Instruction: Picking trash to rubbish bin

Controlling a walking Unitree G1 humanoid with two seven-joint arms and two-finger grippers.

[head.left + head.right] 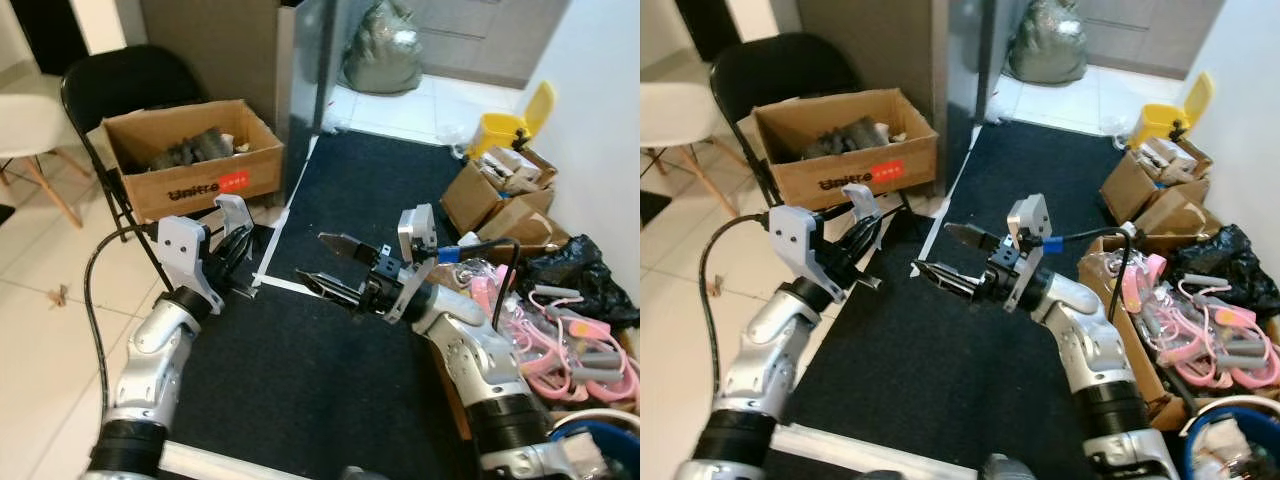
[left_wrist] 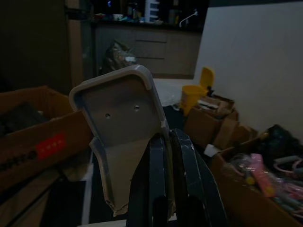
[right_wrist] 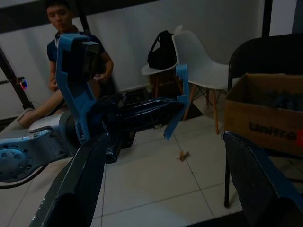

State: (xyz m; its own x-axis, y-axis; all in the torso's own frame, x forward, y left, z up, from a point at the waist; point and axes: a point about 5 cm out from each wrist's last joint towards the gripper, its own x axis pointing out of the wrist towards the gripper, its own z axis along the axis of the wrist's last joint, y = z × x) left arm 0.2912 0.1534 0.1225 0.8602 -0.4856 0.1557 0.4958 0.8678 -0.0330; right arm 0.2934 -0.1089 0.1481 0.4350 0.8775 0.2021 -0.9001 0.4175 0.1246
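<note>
Right gripper (image 1: pixel 325 262) is reaching leftward over the dark mat (image 1: pixel 330 370), forearm raised, fingers spread apart and holding nothing. Left gripper (image 1: pixel 238 262) is lifted beside it, fingers pressed together, pointing toward the cardboard box (image 1: pixel 190 155) on the black chair (image 1: pixel 120 85).

Cardboard box (image 1: pixel 190 160) on black chair (image 1: pixel 125 85); white chair (image 1: pixel 30 125)
</note>
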